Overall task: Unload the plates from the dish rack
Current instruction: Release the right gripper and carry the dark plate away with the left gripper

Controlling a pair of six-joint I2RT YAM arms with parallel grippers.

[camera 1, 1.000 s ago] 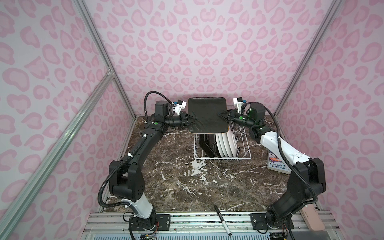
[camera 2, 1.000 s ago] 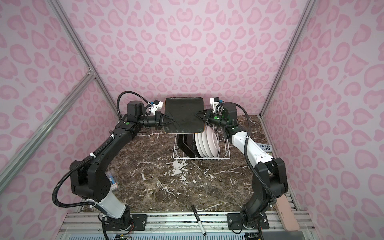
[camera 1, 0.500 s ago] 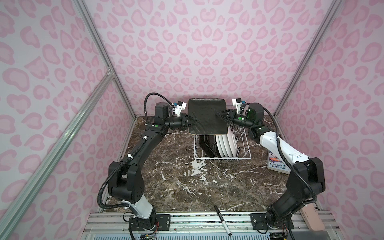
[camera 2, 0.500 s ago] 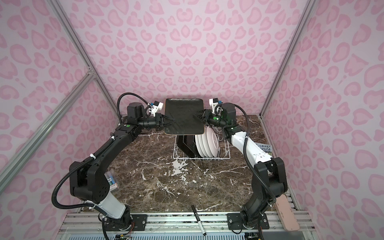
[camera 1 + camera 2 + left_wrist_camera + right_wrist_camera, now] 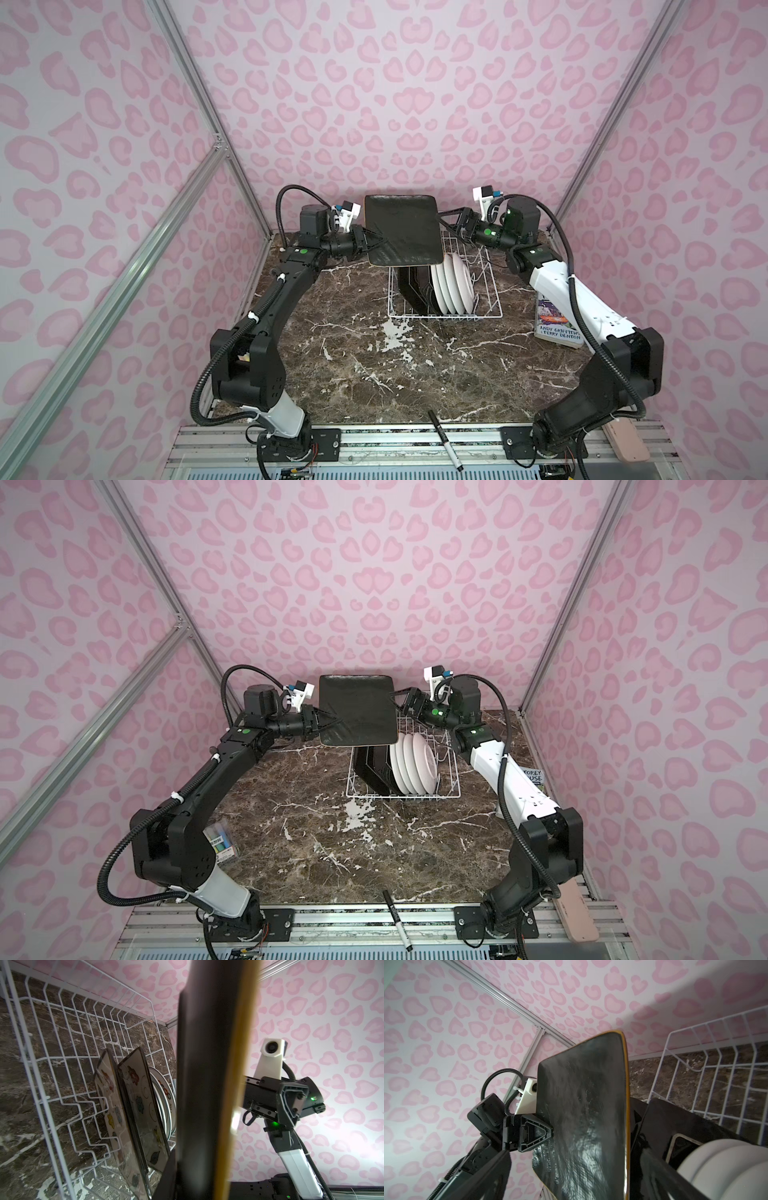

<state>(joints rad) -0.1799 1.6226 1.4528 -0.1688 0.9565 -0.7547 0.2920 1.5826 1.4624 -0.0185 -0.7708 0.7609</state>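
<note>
A square plate [image 5: 401,230] with a dark back hangs upright above the white wire dish rack [image 5: 495,300] in both top views [image 5: 357,710]. My left gripper [image 5: 376,245] is shut on its left edge [image 5: 332,723]. My right gripper [image 5: 446,219] is open, its fingers spread on either side of the plate's right edge without pressing it. The right wrist view shows the plate's back [image 5: 587,1115] and the left gripper's finger [image 5: 533,1134] on it. Flowered square plates [image 5: 135,1105] and round white plates [image 5: 455,286] stand in the dish rack [image 5: 52,1064].
An illustrated book [image 5: 557,328] lies to the right of the rack, partly under the right arm. A black marker [image 5: 444,440] rests at the table's front edge. A pink case [image 5: 625,442] sits at the front right. A small pack of markers [image 5: 222,841] lies behind the left arm.
My right gripper has opened and let go of the square plate's right edge. The left gripper stays shut on the plate, which has barely moved.
</note>
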